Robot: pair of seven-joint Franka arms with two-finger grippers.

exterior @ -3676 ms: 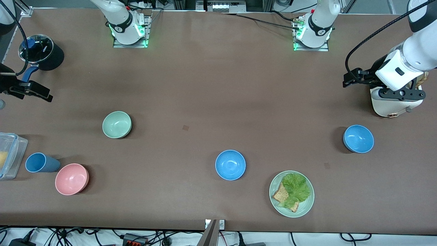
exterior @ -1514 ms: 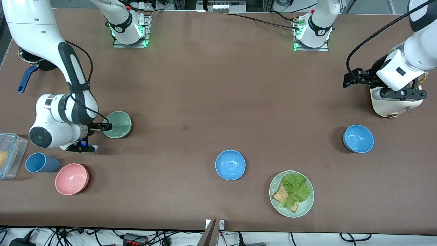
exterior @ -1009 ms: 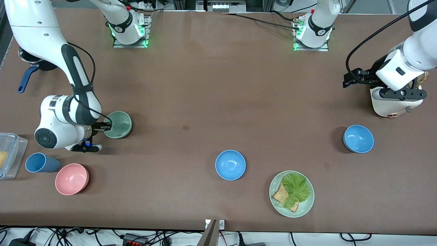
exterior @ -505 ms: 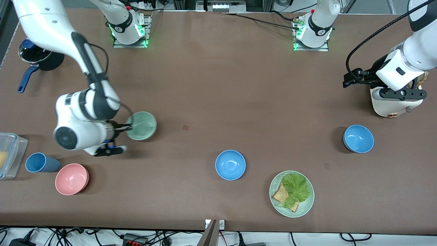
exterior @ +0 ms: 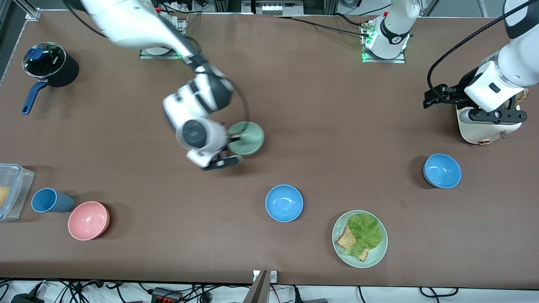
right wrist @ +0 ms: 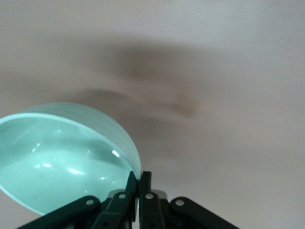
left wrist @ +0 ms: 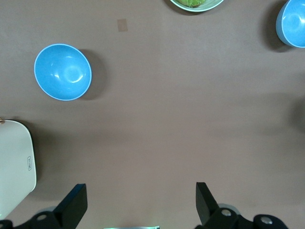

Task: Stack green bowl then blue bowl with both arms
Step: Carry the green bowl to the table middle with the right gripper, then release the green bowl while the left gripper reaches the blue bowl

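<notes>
My right gripper (exterior: 234,137) is shut on the rim of the green bowl (exterior: 247,138) and holds it tilted in the air over the middle of the table. In the right wrist view its fingers pinch the bowl's (right wrist: 62,152) wall, gripper (right wrist: 139,179). One blue bowl (exterior: 284,203) sits on the table, nearer the front camera than the spot under the green bowl. A second blue bowl (exterior: 442,170) sits toward the left arm's end. My left gripper (exterior: 433,96) waits open and empty over the table there, gripper (left wrist: 139,191), with both blue bowls (left wrist: 63,71) (left wrist: 293,21) in its view.
A pale green plate (exterior: 379,252) with lettuce and toast lies near the front edge. A white appliance (exterior: 480,128) stands under the left wrist. A pink bowl (exterior: 88,220), blue cup (exterior: 48,200), clear container (exterior: 10,191) and black pot (exterior: 50,63) are at the right arm's end.
My right gripper came in, closed on the green bowl's rim, lifted it and carried it from the right arm's end toward the table's middle. The left arm has not moved.
</notes>
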